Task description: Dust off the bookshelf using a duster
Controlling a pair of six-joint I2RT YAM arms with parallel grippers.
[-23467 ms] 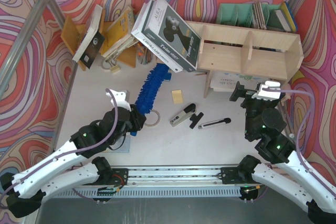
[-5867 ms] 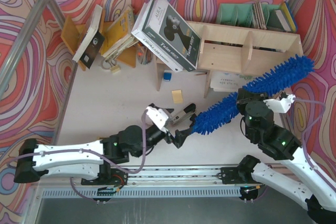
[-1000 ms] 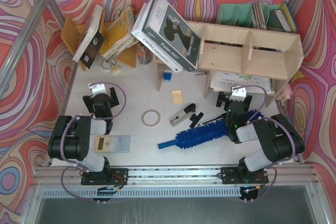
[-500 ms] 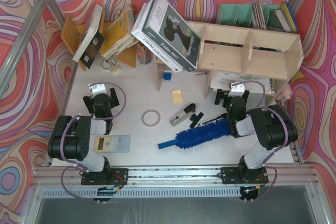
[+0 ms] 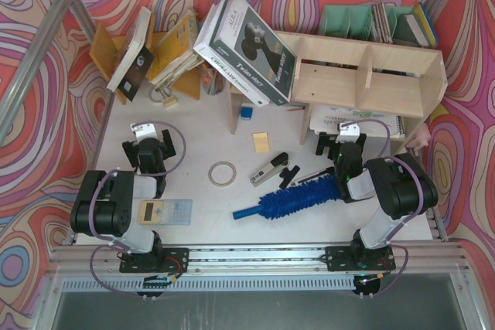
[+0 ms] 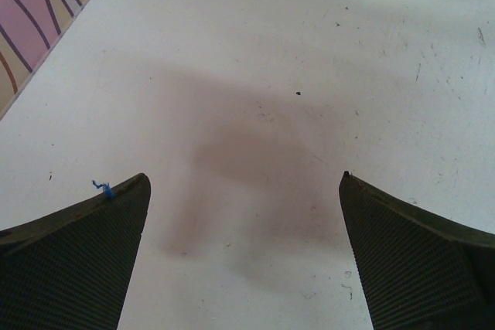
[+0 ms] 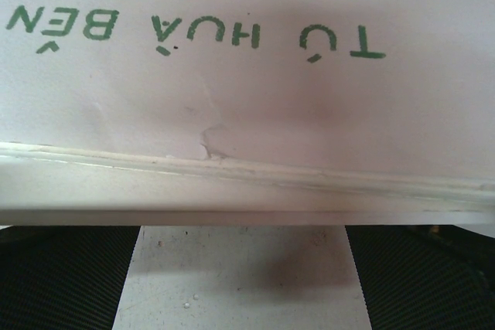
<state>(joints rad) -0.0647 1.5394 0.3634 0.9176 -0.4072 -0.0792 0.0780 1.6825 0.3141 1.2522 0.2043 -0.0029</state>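
The bright-blue fluffy duster (image 5: 298, 195) lies flat on the white table in the top view, its flat blue handle (image 5: 246, 212) pointing left. No gripper touches it. The pale plywood bookshelf (image 5: 371, 75) stands at the back right. My right gripper (image 5: 340, 138) rests open just beyond the duster's right end, facing a white booklet (image 7: 232, 75) with green lettering; between its fingers (image 7: 69, 276) only bare table shows (image 7: 244, 231). My left gripper (image 5: 147, 135) sits open at the left over bare table (image 6: 244, 183), with a blue fibre stuck to its left fingertip (image 6: 104, 188).
An orange-brown rack (image 5: 166, 44) of tilted books stands at the back left, and a large black-and-white book (image 5: 247, 40) leans on the bookshelf. On the table lie a tape ring (image 5: 223, 173), a stapler (image 5: 268, 169), a yellow note (image 5: 261, 141), a calculator (image 5: 164, 211) and a silver rod (image 5: 309, 176).
The right arm came down toward the table and its gripper shifted slightly left toward the booklet. The duster now lies on the table and the left arm let go of it and moved away to the left.
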